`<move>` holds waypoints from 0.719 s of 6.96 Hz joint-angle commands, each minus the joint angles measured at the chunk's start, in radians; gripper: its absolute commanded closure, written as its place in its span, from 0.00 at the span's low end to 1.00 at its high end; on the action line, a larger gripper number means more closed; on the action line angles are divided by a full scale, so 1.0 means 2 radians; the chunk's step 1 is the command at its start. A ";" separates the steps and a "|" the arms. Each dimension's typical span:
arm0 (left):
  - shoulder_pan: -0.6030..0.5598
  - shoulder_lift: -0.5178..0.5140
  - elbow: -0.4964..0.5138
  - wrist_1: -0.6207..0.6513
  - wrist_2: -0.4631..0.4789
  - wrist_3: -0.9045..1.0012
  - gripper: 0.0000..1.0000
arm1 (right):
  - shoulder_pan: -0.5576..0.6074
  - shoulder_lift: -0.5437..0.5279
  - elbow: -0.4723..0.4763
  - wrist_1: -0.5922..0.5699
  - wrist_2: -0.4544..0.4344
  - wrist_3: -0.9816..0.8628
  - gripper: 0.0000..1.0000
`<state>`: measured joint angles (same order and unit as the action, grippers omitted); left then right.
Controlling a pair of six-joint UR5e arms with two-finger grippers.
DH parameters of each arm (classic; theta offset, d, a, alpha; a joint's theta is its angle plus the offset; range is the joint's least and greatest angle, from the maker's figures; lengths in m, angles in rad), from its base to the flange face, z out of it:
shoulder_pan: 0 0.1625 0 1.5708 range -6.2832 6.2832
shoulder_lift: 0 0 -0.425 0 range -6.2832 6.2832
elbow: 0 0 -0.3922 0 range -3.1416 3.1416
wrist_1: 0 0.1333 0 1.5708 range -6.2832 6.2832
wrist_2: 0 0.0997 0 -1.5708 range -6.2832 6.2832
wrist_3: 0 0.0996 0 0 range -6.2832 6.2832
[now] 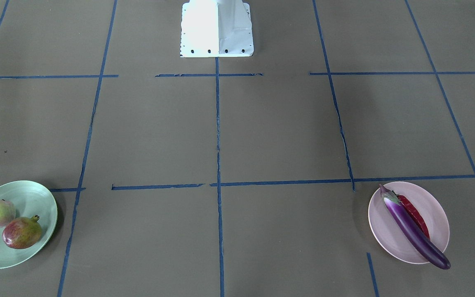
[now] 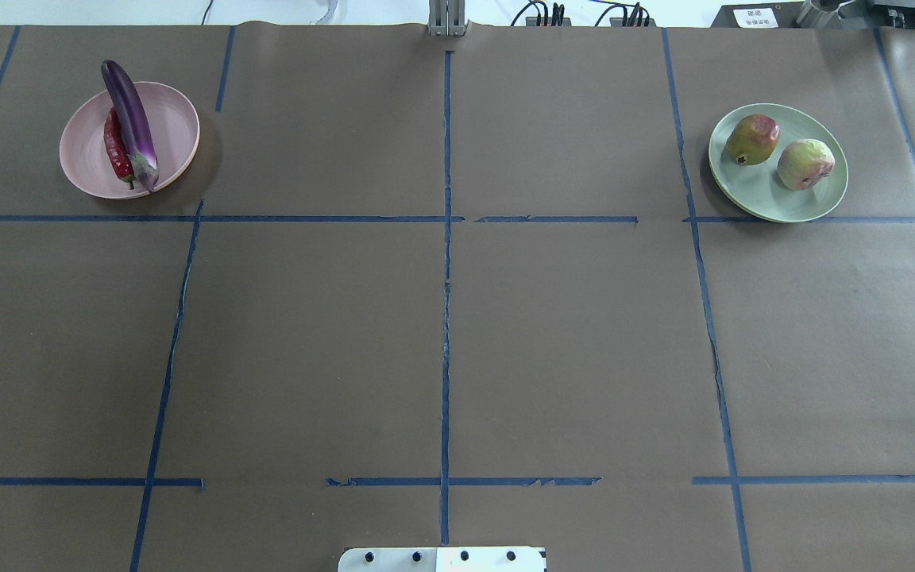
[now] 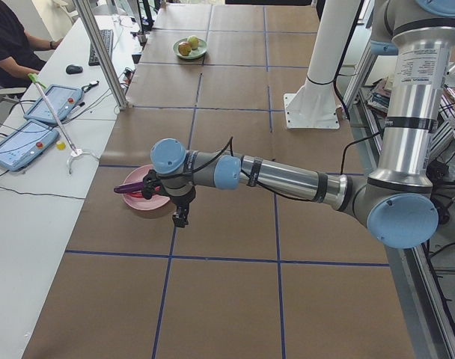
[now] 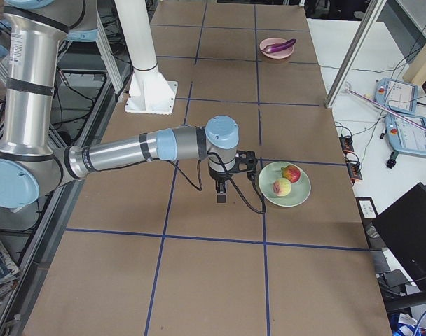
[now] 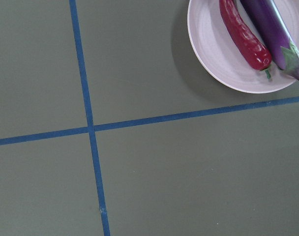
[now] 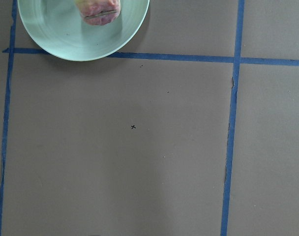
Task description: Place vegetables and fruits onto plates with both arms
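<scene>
Exterior left view catches the left gripper [image 3: 180,217] pointing straight down above brown paper [image 2: 306,342], near the pink plate [image 2: 175,119] but apart from it; whether its fingers are parted or closed cannot be told, and nothing is seen in it. Only paper and blue tape lines [image 2: 446,278] lie between it and the plate. On that plate the eggplant [image 2: 132,119] lies with one end jutting past the rim, the red chili pepper [image 2: 116,151] tight against its side. The left arm [image 3: 280,176] reaches out level over the table, wrist bent down. From the other end, the right gripper [image 4: 221,192] also hangs nose-down beside the mint green plate [image 2: 767,199] — its opening is equally unreadable. A pomegranate [image 2: 752,138] and a pale wrinkly fruit [image 2: 804,164] sit side by side on that plate. The right arm [image 4: 122,154] stretches out level likewise. A white base block [image 1: 217,29] stands mid-table at the robot's edge — an operator [image 3: 7,37] sits at the side bench.
</scene>
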<state>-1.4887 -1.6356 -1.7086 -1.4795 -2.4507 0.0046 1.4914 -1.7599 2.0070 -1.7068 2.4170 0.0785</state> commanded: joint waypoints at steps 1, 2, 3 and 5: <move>0.000 0.002 -0.009 0.000 0.026 0.000 0.00 | 0.000 -0.004 -0.001 0.000 0.001 -0.003 0.00; 0.001 0.003 -0.002 0.000 0.026 -0.002 0.00 | 0.000 -0.005 -0.001 0.001 -0.003 -0.004 0.00; 0.001 0.004 0.001 0.000 0.027 -0.001 0.00 | 0.000 -0.008 -0.001 0.001 -0.007 -0.005 0.00; 0.001 0.004 0.001 0.000 0.027 0.000 0.00 | -0.001 -0.013 -0.001 0.000 -0.010 -0.006 0.00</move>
<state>-1.4865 -1.6281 -1.7071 -1.4788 -2.3972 0.0040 1.4904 -1.7819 2.0049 -1.7050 2.4000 0.0683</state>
